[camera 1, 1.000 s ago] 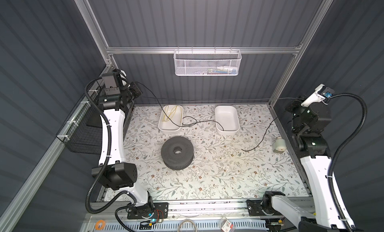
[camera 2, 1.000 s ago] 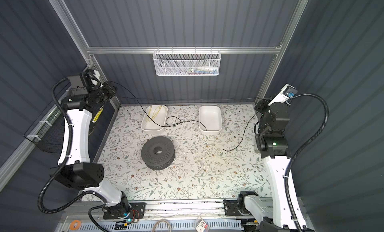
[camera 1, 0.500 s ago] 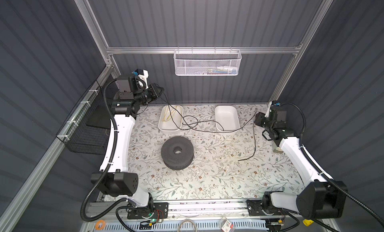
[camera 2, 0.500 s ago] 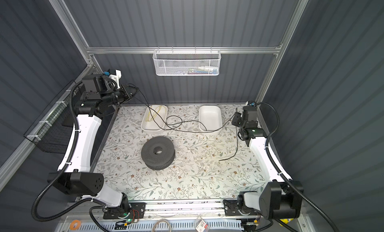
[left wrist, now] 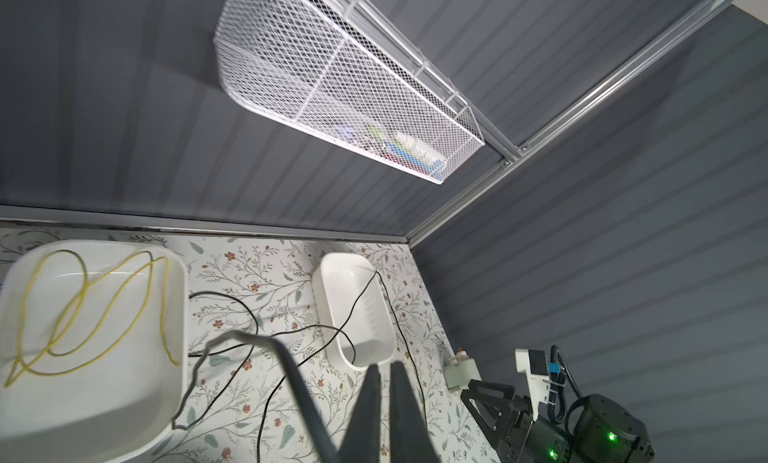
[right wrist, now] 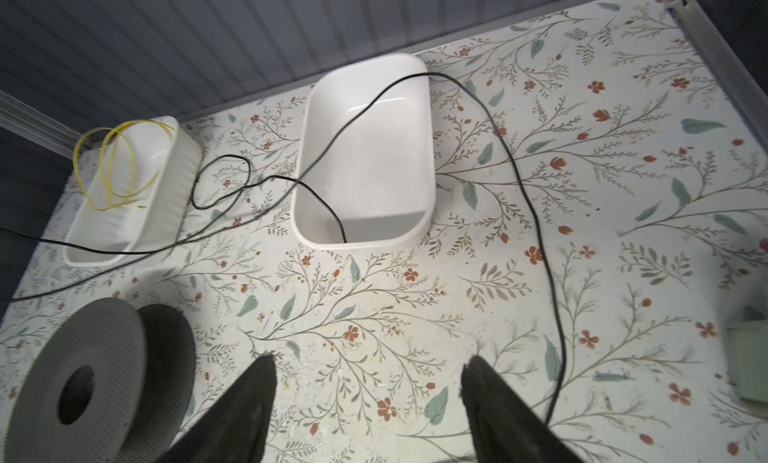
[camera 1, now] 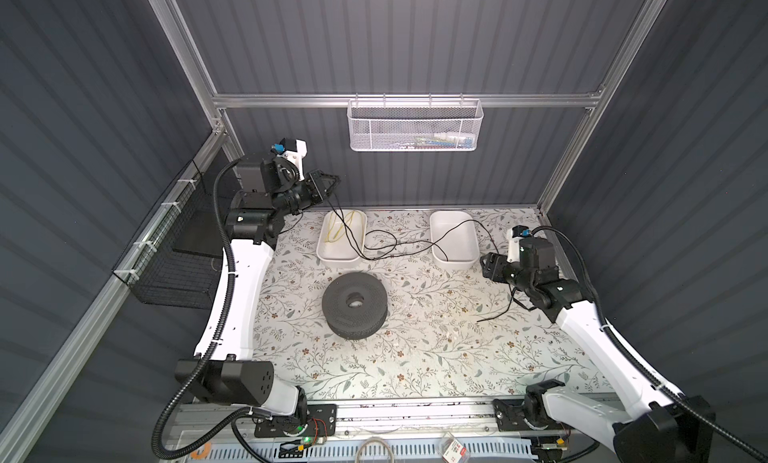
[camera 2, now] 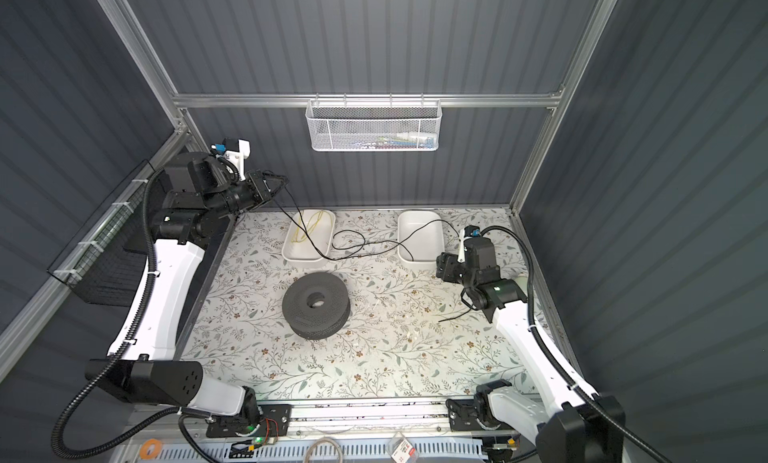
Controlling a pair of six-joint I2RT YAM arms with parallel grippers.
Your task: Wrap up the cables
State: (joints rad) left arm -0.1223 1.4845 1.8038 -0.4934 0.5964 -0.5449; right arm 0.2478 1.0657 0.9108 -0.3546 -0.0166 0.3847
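The left gripper (camera 1: 329, 183) hangs high off the table (camera 1: 415, 357), close to the back wall and the rear corner post. It has little room behind it and open air ahead. Its fingers (left wrist: 371, 402) are pressed together. In both top views the one black cable (right wrist: 540, 249) drops from its tip, so it seems pinched there, though the wrist view does not show the contact itself. That arm rises steeply from the front rail and bends at the top, aiming the gripper roughly level toward the cell's middle.

From that gripper the cable falls across the cord tray (camera 1: 332, 255) just below and loops on the table beyond it. It then dips into the plain tray (camera 1: 455, 260), climbs over the rim and sweeps round to the right gripper (right wrist: 370, 402). There it runs just beside one finger, outside the gap, and passes beneath the arm. Its free end lies on the table beside that arm.

The right gripper is spread wide and holds nothing. It hangs well above the table, tilted down, with the plain tray just ahead and the table's side edge close behind its arm. That arm stretches low and long from the front rail. Bare table lies between its fingers and on ahead to the tray.

There are two white trays, with one yellow cord (left wrist: 85, 290) in one of them. One dark spool (camera 1: 336, 305) lies flat, well apart from both grippers, with bare table all round it.
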